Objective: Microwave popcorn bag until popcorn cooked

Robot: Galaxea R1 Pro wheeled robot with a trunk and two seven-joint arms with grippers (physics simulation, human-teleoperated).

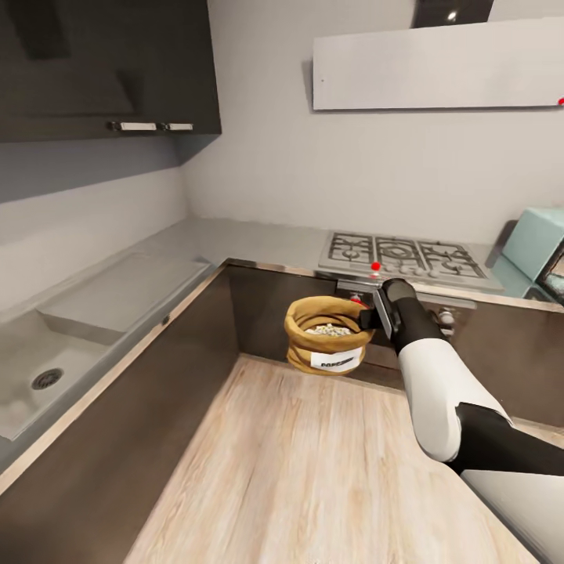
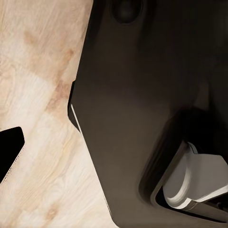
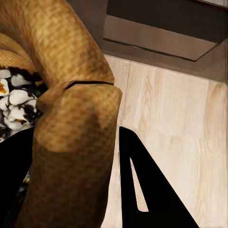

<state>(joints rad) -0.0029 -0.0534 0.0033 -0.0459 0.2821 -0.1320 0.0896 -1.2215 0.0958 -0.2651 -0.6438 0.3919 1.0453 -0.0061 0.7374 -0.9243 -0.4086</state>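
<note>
Above the pale plank floor (image 1: 313,470), in front of the dark cabinet fronts (image 1: 258,313), the bag (image 1: 325,335) is held aloft by the right gripper (image 1: 370,317), its fingers clamped on the bag's rolled rim. A coarse tan weave is seen on the squat sack, with a thick rounded lip and a white label low on its front. Small whitish popcorn (image 1: 329,330) is heaped in its mouth. From the right wrist, the woven rim (image 3: 76,123) is seen pinched between two black fingers (image 3: 142,190), with pale kernels (image 3: 14,99) beside it. Behind the bag, a glossy grey countertop (image 1: 258,243) carries a steel hob (image 1: 403,258) with grated burners. A mint-blue microwave (image 1: 540,243) stands at its right end. A steel sink (image 1: 47,345) is sunk at the left. From the left wrist, a dark smooth body and plank flooring are seen; the left gripper's state cannot be told.
</note>
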